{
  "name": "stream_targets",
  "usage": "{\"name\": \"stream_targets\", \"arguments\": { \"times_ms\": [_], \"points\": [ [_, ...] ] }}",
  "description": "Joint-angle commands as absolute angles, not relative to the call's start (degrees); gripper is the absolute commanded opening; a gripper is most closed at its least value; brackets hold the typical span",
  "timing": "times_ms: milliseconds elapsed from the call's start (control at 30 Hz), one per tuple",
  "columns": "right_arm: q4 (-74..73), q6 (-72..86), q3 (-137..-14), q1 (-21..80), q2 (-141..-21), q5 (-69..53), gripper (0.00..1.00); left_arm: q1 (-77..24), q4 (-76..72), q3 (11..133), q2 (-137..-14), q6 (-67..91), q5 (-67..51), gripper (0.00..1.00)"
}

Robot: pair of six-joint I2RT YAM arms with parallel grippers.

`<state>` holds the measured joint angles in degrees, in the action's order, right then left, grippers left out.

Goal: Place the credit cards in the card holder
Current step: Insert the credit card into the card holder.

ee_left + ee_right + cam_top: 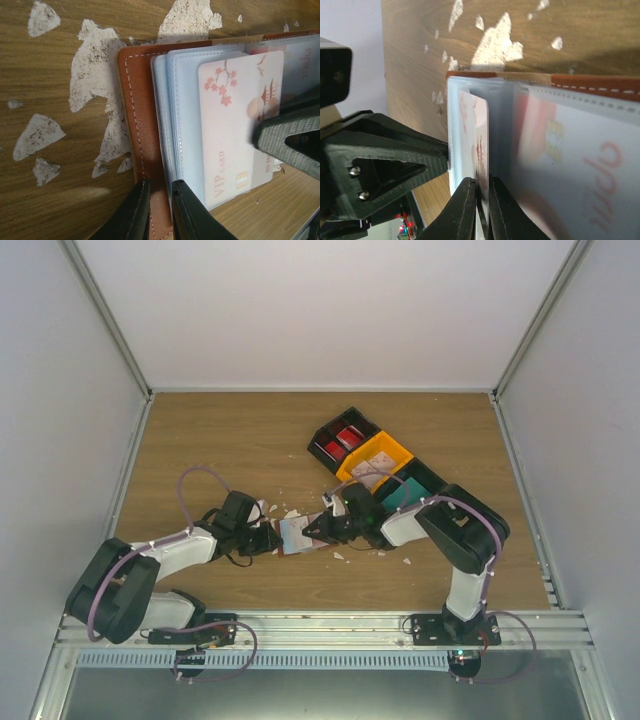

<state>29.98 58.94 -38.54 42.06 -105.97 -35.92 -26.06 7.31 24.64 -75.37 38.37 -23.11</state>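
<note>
**Seating the VIP card in its clear pocket**

The step in hand appears to be sliding the VIP card (225, 130) home among the clear sleeves (182, 100) of the card holder (137, 115), which lies open on the worktop (45, 210) between the arms. Done well, the card stays in line with the pocket mouth and is pushed along its length, with the holder pinned against skating.

The left fingers (131, 217) stand narrow, clamped on the holder's brown leather edge. The right fingers (465, 210) are nearly together, with the card's edge pinched between them.

Farther back, the bin tray (400, 452) seems to hold further credit cards (345, 440).
</note>
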Motion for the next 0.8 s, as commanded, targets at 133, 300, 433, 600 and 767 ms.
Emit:
{"name": "stream_targets", "arguments": {
  "times_ms": [133,300,433,600,767],
  "points": [
    [28.97,59.46,-37.22,44.49,-106.85,-34.31,0.12,-26.38,8.26,22.32,-77.78,38.09,-23.22,0.15],
    [23.3,56.98,-37.88,44.69,-102.6,-29.49,0.3,-26.38,8.08,22.33,-77.71,38.15,-23.48,0.15],
    [17.87,54.71,-39.81,45.31,-101.27,-26.69,0.36,-26.37,7.87,22.49,-77.93,37.85,-23.92,0.14],
    [13.68,52.7,-42.79,46.65,-102.7,-25.47,0.37,-26.37,7.18,22.59,-78.47,37.56,-24.76,0.14],
    [9.23,50.52,-46.58,48.51,-104.02,-23.82,0.37,-26.41,6.91,22.77,-79.18,37.14,-25.33,0.15]
  ]
}}
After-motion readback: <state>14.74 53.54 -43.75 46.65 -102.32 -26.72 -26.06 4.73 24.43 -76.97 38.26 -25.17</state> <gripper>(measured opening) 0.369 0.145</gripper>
